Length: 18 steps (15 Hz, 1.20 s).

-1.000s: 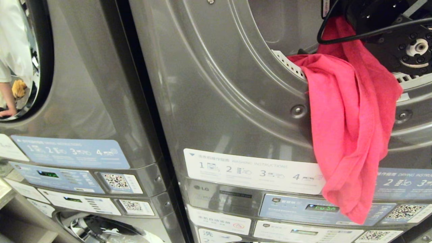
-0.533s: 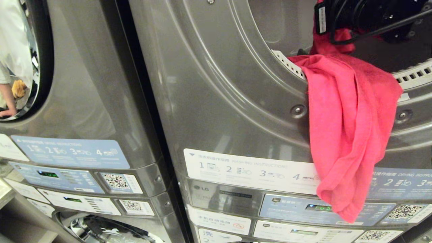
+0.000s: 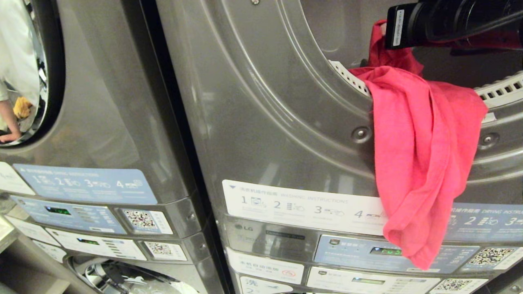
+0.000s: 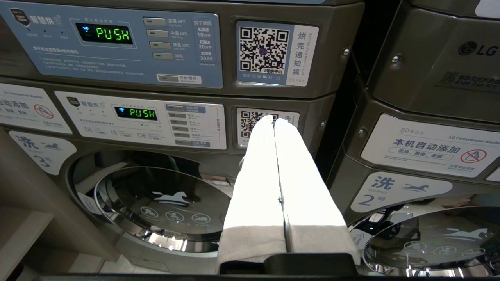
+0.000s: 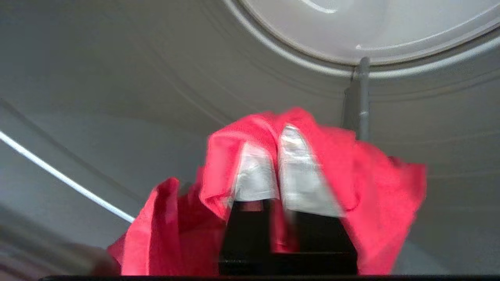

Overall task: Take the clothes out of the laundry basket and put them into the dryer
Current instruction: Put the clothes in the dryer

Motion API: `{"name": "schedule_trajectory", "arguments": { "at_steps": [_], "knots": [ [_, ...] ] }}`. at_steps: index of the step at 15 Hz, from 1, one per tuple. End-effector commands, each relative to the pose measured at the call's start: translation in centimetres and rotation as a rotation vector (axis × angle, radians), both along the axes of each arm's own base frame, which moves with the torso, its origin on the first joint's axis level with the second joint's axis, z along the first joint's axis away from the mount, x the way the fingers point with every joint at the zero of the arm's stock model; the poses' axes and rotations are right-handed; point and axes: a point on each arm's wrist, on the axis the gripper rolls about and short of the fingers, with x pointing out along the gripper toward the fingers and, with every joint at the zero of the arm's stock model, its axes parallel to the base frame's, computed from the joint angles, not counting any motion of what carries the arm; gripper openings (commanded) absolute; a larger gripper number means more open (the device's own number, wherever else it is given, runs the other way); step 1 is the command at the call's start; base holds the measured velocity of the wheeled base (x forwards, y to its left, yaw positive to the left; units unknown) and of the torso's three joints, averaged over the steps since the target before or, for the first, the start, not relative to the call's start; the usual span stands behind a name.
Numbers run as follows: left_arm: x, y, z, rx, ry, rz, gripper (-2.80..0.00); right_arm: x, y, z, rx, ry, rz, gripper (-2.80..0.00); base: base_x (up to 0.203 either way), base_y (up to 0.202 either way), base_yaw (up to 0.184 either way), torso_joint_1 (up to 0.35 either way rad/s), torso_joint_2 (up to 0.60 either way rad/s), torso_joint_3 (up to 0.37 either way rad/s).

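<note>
A red garment [image 3: 421, 163] hangs over the lower rim of the dryer's round opening [image 3: 351, 79] and down across the control panels. Its upper end is pulled up into the drum. My right arm [image 3: 445, 20] reaches level into the opening at the top right. In the right wrist view my right gripper [image 5: 273, 142] is inside the grey drum [image 5: 117, 78], shut on a fold of the red garment [image 5: 375, 183], which wraps around both white fingers. My left gripper [image 4: 273, 119] is shut and empty, parked low in front of the machines' panels. The laundry basket is out of view.
A second stacked machine [image 3: 94, 122] stands to the left, with a person reflected in its round door [image 3: 20, 69]. Lower washer doors [image 4: 156, 203] and control panels with lit displays [image 4: 113, 34] face the left gripper.
The right wrist has swung up from pointing down to lying level, going deeper into the drum. It has drawn the garment's top end up with it; the hanging part has barely moved.
</note>
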Motion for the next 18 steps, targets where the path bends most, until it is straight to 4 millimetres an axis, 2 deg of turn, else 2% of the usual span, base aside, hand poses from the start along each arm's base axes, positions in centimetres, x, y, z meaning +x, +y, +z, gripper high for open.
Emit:
{"name": "schedule_trajectory", "arguments": {
  "at_steps": [1,5,8,10,12,15,18],
  "knots": [
    [0.0,0.0,0.0,0.0,-0.002,0.0,-2.8,-0.7,-0.3,0.5,0.006,-0.013,-0.002,0.0,0.0,0.0,0.0,0.0,0.0,0.0],
    [0.0,0.0,0.0,0.0,-0.002,0.0,-2.8,-1.5,-0.7,0.7,0.015,0.01,0.002,0.0,0.0,0.0,0.0,0.0,0.0,0.0],
    [0.0,0.0,0.0,0.0,-0.002,0.0,-2.8,-3.3,-1.2,1.3,0.037,0.039,0.039,0.0,0.0,0.0,0.0,0.0,0.0,0.0],
    [0.0,0.0,0.0,0.0,-0.002,0.0,-2.8,-6.6,-1.7,2.3,0.085,0.064,0.096,0.0,0.0,0.0,0.0,0.0,0.0,0.0],
    [0.0,0.0,0.0,0.0,-0.002,0.0,-2.8,-10.8,-2.7,3.1,0.147,0.13,0.211,0.0,0.0,0.0,0.0,0.0,0.0,0.0],
    [0.0,0.0,0.0,0.0,-0.002,0.0,-2.8,-14.8,-4.0,3.9,0.179,0.125,0.292,0.0,0.0,0.0,0.0,0.0,0.0,0.0],
    [0.0,0.0,0.0,0.0,-0.002,0.0,-2.8,-18.0,-5.3,3.0,0.145,0.173,0.331,0.0,0.0,0.0,0.0,0.0,0.0,0.0]
  ]
}}
